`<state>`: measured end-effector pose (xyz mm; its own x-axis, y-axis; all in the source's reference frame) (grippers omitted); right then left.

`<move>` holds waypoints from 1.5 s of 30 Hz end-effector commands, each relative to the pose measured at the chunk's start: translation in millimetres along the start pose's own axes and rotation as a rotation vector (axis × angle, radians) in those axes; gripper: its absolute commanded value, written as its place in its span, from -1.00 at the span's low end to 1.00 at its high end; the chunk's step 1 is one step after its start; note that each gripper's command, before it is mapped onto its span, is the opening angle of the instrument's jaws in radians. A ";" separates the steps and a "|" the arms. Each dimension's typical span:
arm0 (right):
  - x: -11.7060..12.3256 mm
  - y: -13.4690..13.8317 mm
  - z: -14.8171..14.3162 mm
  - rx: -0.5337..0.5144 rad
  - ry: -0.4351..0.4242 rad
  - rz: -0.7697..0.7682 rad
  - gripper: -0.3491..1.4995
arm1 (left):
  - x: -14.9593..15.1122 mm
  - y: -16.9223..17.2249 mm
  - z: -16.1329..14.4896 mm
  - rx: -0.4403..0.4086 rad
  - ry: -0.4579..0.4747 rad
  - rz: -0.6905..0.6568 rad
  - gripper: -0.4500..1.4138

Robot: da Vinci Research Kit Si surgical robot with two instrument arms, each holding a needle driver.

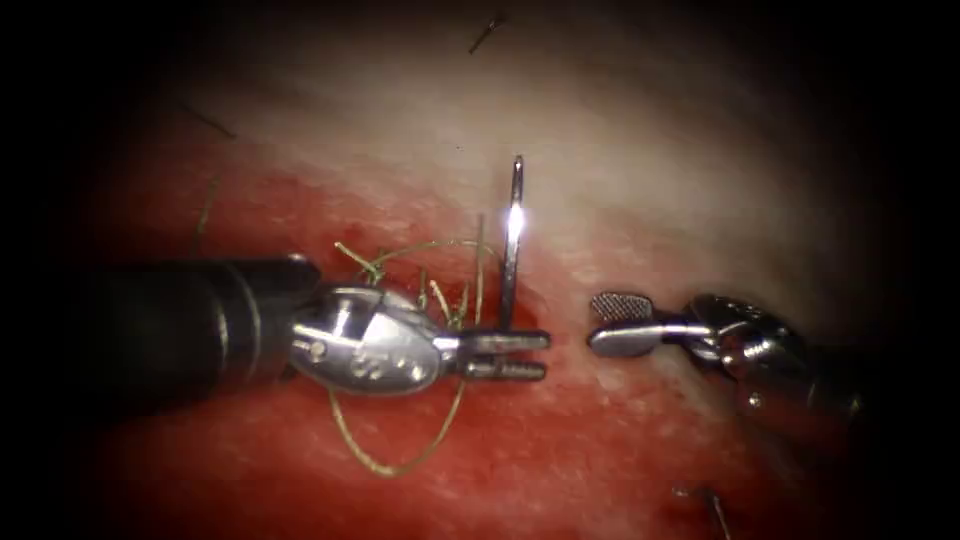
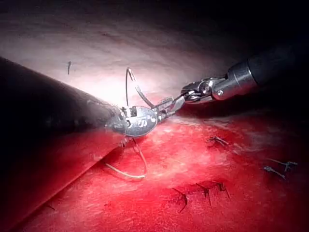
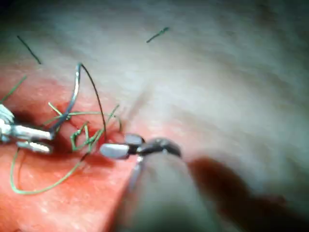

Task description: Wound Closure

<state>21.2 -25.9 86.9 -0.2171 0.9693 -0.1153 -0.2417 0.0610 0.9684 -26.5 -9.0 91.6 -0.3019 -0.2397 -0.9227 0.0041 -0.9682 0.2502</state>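
the left hand (image 1: 520,355), reaching in from the left over the red-stained tissue (image 1: 640,170), appears to grip the curved needle (image 1: 514,240) near one end between its upper jaw and the lower one, though the two jaws show a narrow gap between them and the exact contact is hard to make out. the needle stands almost upright above that hand, a thin steel arc with a bright glint partway up its length and its free end pointing away from the tissue; it is not in the tissue. from the left wrist view the needle (image 2: 129,87) rises as a slim hook above the left hand (image 2: 161,115), and from the right wrist view it (image 3: 75,94) curves up and over beside the left hand (image 3: 29,137). the right hand (image 1: 605,322) sits just to the right of the needle, well open, one toothed jaw tilted up and the other level, holding nothing; it also shows in the right wrist view (image 3: 116,147). pale yellow-green thread (image 1: 400,465) lies in a loose loop under and behind the left hand, tangled near the needle's base and trailing down over the red fluid (image 1: 560,450). short dark cut ends of thread (image 1: 487,33) lie scattered on the paler tissue, and dark stitches (image 2: 205,191) mark the wet red surface in the left wrist view.
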 end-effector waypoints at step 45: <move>-0.4 -1.3 8.0 0.124 -0.062 0.276 -1.00 | -1.1 3.6 4.2 -0.060 -0.047 0.071 -1.00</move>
<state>28.3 -24.5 86.9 -0.2049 0.9676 0.1477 -0.0687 -0.1648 0.9839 -29.6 -12.0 94.1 -0.3433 -0.3061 -0.8879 0.0859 -0.9517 0.2948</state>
